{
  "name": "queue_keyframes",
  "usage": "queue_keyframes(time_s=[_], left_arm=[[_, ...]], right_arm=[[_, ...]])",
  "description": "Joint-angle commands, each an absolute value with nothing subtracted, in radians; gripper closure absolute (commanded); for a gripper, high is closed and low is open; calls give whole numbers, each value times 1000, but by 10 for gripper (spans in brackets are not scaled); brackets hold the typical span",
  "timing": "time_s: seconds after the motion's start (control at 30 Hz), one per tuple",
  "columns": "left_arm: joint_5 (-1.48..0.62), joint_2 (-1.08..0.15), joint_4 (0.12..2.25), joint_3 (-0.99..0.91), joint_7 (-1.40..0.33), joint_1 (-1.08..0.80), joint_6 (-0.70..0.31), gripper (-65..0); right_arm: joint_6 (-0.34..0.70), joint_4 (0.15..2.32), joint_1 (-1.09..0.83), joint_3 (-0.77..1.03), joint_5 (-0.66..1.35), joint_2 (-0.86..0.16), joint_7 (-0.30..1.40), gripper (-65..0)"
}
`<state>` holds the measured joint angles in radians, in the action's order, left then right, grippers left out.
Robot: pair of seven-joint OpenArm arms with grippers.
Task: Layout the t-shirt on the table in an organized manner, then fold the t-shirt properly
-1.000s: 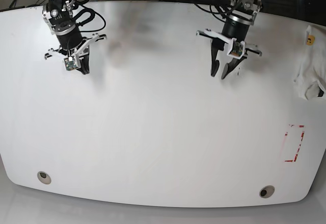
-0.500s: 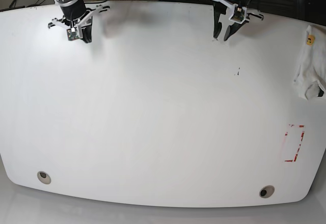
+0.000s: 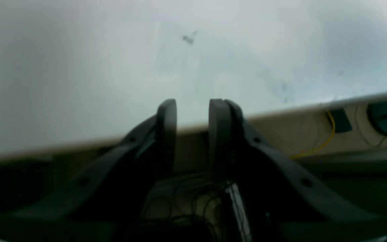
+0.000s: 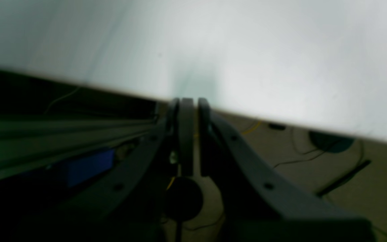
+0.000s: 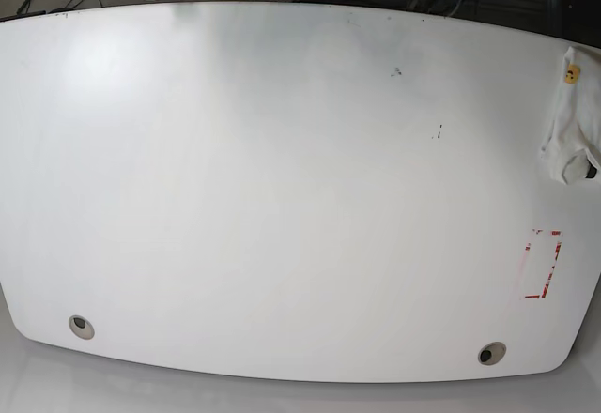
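The white desk fills nearly the whole base view, its far edge curving along the top of the frame and its near edge along the bottom. The t-shirt lies bunched at the right edge of the frame, on the desk's far right side, a small yellow emblem showing near its top. Below it, toward the lower right, sits a red tape outline. Two round grommet holes mark the lower left and lower right. A few dark specks dot the upper middle.

Both arms sit beyond the far edge, only slivers showing at the top of the base view. In the left wrist view, the left end effector shows its fingers slightly apart, gripping nothing, over the desk's edge. In the right wrist view, the right end effector has its fingers together, holding nothing.
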<state>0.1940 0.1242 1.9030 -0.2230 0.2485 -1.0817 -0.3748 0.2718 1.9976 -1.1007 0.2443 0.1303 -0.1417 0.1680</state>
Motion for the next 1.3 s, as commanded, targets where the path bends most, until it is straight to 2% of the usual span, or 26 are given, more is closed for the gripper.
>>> queue_keyframes(time_s=[0.0,0.33,0.57,1.07,1.27], left_arm=[[182,127,1917,-239,269,-1127,-377,-147],[183,128,1890,-246,248,-1211,-377,-147],[183,122,1767,-246,186,-1208,-377,-147],[188,67,1319,-259,188,-981,-377,-147],[189,36,1201,-260,186,-877,-377,-147]], right_arm=[[277,2017,-1161,248,133,-142,148,-18],[277,1988,-1273,182,128,-116,151,-18],[272,1879,-1287,93,127,-114,151,-18],[271,1500,-1067,13,134,-113,147,-18],[272,1391,-981,12,131,-113,147,-18]])
